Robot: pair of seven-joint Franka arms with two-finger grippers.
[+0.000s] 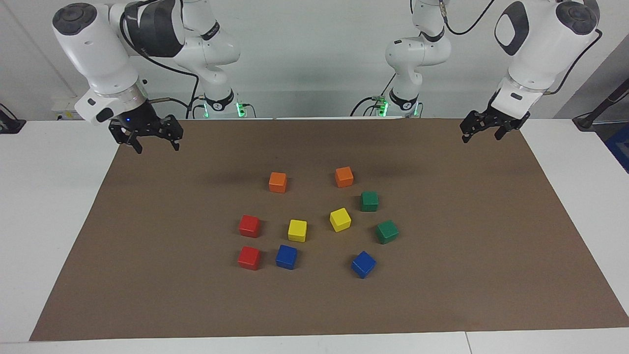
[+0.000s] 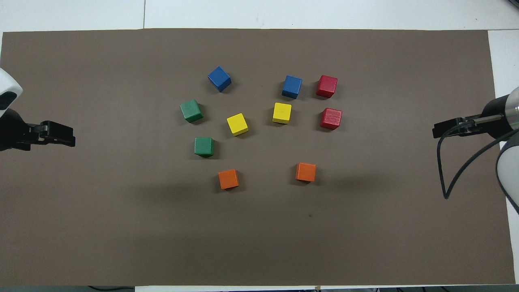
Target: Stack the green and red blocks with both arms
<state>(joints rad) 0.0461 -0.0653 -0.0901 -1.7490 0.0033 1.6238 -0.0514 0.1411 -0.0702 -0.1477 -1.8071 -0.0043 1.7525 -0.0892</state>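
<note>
Overhead, left gripper [image 1: 484, 132] raised over its side of the mat [image 1: 442, 295], jaws spread and empty, right gripper [image 1: 154, 141] likewise (wrists bent downward), green blocks [image 1: 369, 201] and red blocks [image 1: 249, 225] unstacked mid-mat, well apart from both.

Both my arms raised, elbows bent; left pincer [image 1: 484, 130] and right pincer [image 1: 154, 139] hang apart, fingers spread, empty.
</note>
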